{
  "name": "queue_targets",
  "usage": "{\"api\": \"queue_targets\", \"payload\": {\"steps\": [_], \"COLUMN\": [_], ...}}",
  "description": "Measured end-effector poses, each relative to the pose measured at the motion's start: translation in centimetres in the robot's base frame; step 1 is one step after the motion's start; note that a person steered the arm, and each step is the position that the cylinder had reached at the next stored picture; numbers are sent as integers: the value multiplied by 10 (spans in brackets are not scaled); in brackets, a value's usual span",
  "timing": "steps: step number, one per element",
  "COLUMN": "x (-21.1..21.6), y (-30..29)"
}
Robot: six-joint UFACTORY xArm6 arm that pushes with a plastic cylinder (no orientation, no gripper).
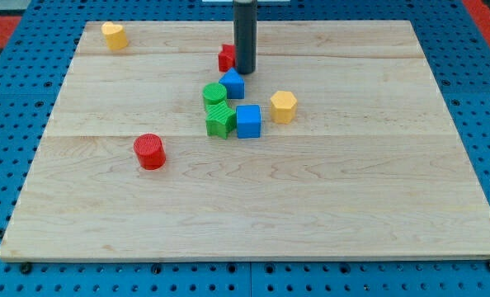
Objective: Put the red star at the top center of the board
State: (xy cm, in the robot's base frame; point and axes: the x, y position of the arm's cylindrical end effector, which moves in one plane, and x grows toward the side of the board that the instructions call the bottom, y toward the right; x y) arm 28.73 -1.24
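Camera view: wide wooden board [377, 190] on a blue pegboard, most of it bare, blocks gathered above centre. No gripper on this rig, so nothing to open or close; only a dark rod [244, 33] coming down from the view's top, my tip [244, 72] planted on the board just at the view's right of the red star [226, 58]. Star mostly hidden behind the rod, only its left part showing, apparently touching the tip or very near it. Lies in the upper band of the board, slightly left of centre, short of the top edge; probably needs a further nudge upward, which calls for the tip coming round beneath it.

Below the tip, a tight cluster: blue block [233, 84] just under it, green cylinder [215, 94] and green star-like block [220, 120] touching, blue cube [248, 120] beside them. Yellow hexagonal block [283, 106] just right of the cube. Red cylinder [149, 151] well apart at the left. Small yellow block [113, 35] alone near the top left corner.
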Motion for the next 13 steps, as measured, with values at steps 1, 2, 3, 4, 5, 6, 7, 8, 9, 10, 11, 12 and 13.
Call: {"api": "queue_targets", "payload": {"steps": [1,2,3,4,5,6,7,8,9,10,11,12,13], "x": [-8,17,-21,-26,-21,-12,-16,-41,-44,-34,-10,36,75], "y": [-39,-70,-86,-27,9,10,-53,-98,-62,-16,-50,-92,-82]}}
